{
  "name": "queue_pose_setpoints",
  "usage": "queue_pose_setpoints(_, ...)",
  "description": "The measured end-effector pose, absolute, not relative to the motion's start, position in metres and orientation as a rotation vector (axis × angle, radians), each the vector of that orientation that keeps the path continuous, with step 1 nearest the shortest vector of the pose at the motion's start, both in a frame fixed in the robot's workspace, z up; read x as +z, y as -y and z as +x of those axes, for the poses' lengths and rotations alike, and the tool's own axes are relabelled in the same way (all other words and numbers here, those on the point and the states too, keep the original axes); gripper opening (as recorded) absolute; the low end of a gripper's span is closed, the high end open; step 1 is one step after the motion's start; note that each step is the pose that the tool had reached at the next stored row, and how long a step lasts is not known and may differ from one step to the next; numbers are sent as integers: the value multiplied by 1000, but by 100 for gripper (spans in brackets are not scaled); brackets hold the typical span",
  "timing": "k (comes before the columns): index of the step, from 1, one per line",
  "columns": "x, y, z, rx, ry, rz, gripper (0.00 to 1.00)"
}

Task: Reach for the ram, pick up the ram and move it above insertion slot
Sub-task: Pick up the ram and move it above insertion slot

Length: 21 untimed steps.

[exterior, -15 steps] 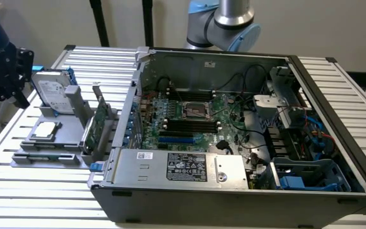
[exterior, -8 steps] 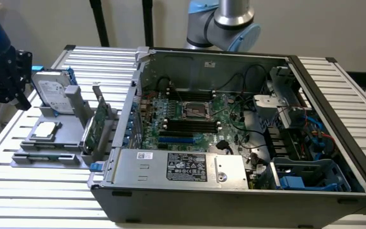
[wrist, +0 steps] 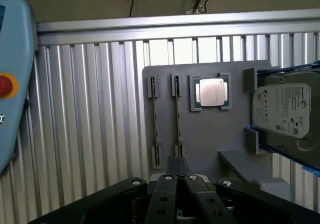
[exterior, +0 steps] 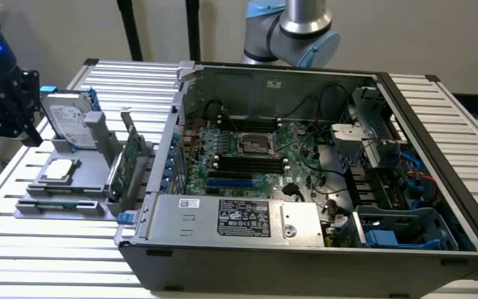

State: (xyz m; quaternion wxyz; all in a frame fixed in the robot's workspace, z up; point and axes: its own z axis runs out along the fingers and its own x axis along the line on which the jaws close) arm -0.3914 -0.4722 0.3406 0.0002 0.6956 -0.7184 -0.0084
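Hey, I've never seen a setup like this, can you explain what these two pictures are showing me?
It's a robot arm working beside an open computer case. One picture comes from a camera standing off to the side; the other from a camera on the arm's wrist, looking past its gripper. On the slatted table sits a grey holder carrying a hard drive, a processor chip and two thin edge-on strips that look like ram sticks. The gripper is shut and holds nothing.
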Motion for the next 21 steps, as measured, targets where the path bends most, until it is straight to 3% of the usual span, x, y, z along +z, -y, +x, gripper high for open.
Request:
queue_pose_setpoints(10, 338, 472, -394, -27, 2152, 2289, 12)
queue_pose_setpoints(12, 337, 472, -395, -27, 2152, 2289, 24)
queue_pose_setpoints(13, 337, 472, -395, -27, 2152, 2289, 24)
queue_pose_setpoints(17, 331, 472, -395, -27, 2152, 2289, 42)
queue_pose_setpoints(21, 324, 473, -396, -26, 2152, 2289, 42)
